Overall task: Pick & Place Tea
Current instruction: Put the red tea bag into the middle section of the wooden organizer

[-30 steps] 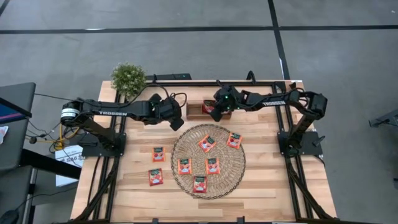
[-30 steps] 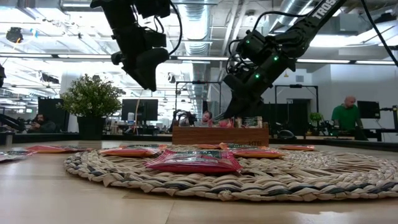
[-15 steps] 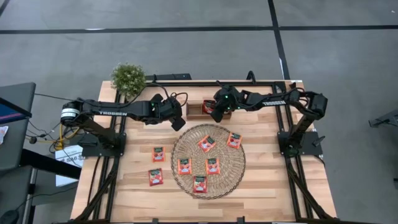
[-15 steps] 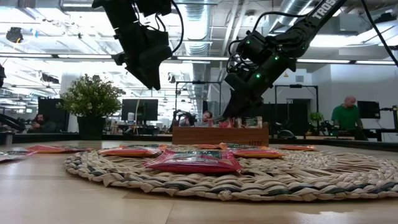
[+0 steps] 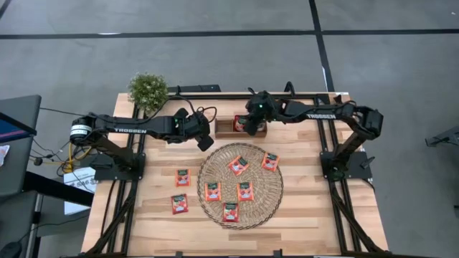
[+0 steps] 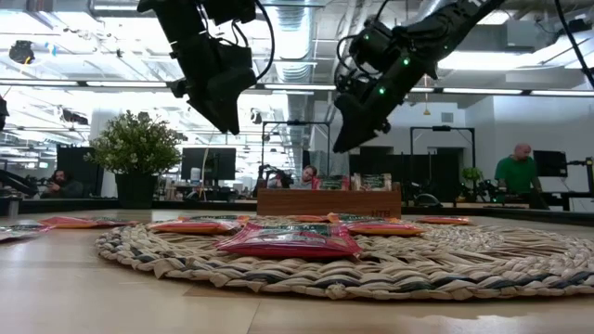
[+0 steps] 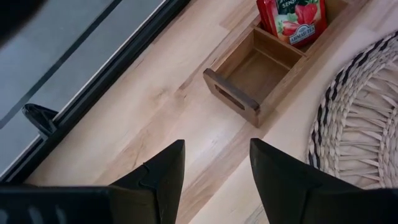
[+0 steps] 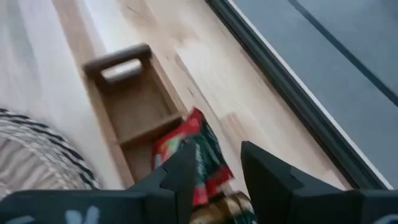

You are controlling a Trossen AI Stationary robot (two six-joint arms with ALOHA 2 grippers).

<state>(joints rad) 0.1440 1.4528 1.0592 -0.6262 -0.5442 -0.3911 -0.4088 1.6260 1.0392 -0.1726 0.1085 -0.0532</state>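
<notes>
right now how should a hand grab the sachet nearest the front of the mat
That tea sachet lies flat on the woven mat, clear of its neighbours. Come straight down from above and pinch across two opposite edges; its thin, flat shape offers no side to grip. The left hand hovers open and is closer.

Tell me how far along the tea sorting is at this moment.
Early. Some red tea sachets already stand in the wooden compartment tray. The right claw, open and empty, hangs above that tray; the left claw, also open, hovers near the tray's empty end. Five sachets lie on the woven mat and two on the table.
</notes>
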